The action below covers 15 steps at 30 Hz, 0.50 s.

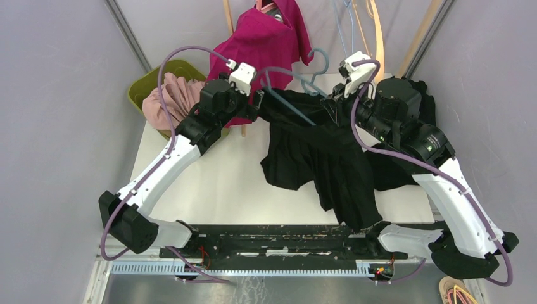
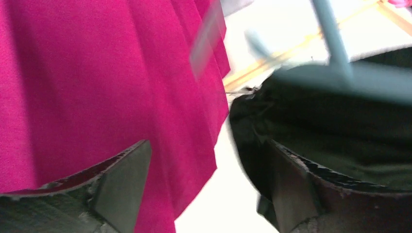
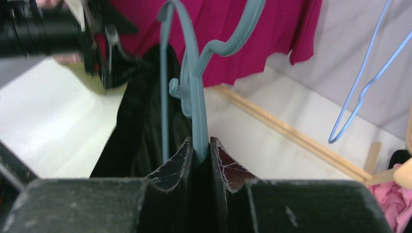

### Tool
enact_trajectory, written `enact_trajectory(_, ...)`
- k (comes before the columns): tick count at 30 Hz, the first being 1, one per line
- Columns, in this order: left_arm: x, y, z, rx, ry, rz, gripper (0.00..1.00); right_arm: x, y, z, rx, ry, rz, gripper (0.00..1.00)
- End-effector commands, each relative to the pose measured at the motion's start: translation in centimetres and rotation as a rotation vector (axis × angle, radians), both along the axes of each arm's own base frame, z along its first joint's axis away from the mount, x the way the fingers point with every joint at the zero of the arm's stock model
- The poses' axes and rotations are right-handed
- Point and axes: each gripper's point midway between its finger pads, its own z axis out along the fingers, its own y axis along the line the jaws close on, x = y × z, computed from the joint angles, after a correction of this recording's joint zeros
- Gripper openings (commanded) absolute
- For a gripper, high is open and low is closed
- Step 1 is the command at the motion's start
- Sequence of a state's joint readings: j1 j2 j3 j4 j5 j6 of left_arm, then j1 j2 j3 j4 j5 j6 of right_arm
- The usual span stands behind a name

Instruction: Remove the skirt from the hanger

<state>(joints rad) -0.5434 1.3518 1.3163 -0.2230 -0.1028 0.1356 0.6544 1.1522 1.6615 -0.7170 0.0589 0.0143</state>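
Skirt (image 1: 323, 158), black, hangs from the blue hanger (image 3: 199, 97) and trails across the tabletop (image 1: 215, 177) — your right hand (image 3: 201, 145) is clamped on the hanger, your left hand (image 2: 206, 145) gapes wide just beside the black fabric — so closing carelessly could snag the magenta cloth (image 2: 97, 73) instead.

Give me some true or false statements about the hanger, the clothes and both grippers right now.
1. The right gripper is shut on the hanger. True.
2. The left gripper has its fingers pressed together. False: they stand wide apart.
3. The black skirt lies fully off the hanger. False: its top hangs from the hanger, and the rest drapes on the table.
4. A magenta top hangs at the back. True.
5. The bin holds black cloth. False: it holds pink cloth.
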Motion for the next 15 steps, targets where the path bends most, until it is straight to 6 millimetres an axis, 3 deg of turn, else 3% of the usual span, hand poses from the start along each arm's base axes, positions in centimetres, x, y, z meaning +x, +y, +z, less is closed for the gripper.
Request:
enact_trajectory(1,-1.2,-0.3,3.0,-0.031,-0.019,-0.032,0.99,0.2,-1.4,8.6,0.2,-0.242,-0.069,0.01)
enact_trajectory(8,-2.3,0.5,7.5,-0.071,-0.093,-0.025,0.99,0.4,-0.6,8.3,0.201,-0.228,-0.044,0.01)
enact_trajectory(15,-3.6,-0.5,9.4,-0.152,-0.095,-0.091,0.99,1.3,0.6,8.4,0.233,-0.221,-0.024,0.01)
